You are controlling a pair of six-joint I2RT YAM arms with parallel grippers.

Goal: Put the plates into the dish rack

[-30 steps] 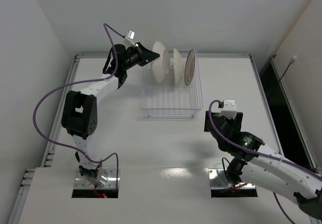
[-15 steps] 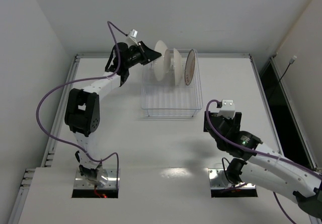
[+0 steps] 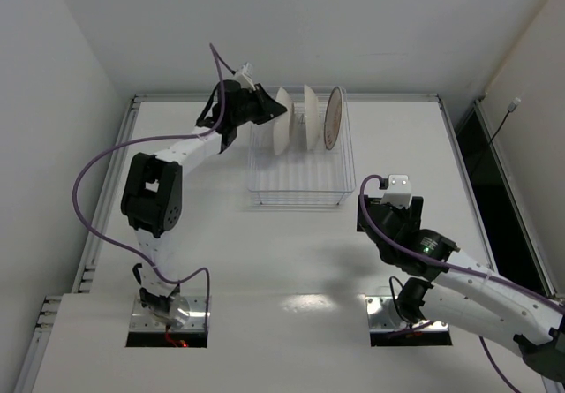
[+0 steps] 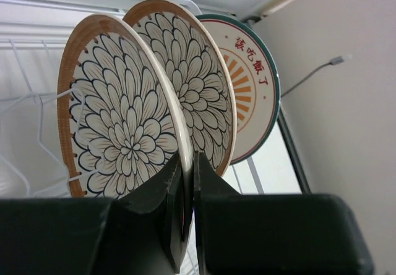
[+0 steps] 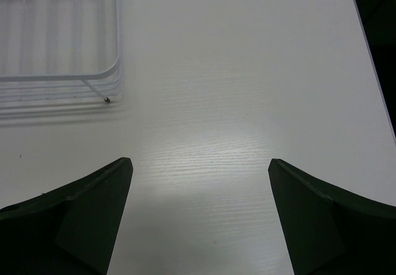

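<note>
My left gripper [image 3: 267,110] is shut on the rim of a brown-rimmed plate with a petal pattern [image 3: 281,123]. It holds the plate on edge, nearly upright, inside the left end of the white wire dish rack [image 3: 300,197]. In the left wrist view my fingers [image 4: 167,188] pinch this plate [image 4: 124,114] at its lower rim. A second petal plate [image 4: 195,83] stands just behind it, and behind that a plate with orange rays and a green rim [image 4: 257,93]. Both stand upright in the rack [image 3: 310,117] [image 3: 333,117]. My right gripper [image 5: 198,182] is open and empty over the bare table.
The rack's near part holds no plates, and its near right corner [image 5: 93,77] shows in the right wrist view. A raised rail [image 3: 132,146] runs round the table edge. A dark gap [image 3: 481,172] lies past the right edge. Walls stand close on three sides.
My left gripper has moved down with the plate, lowering it into the left part of the rack. The right arm has barely moved.
</note>
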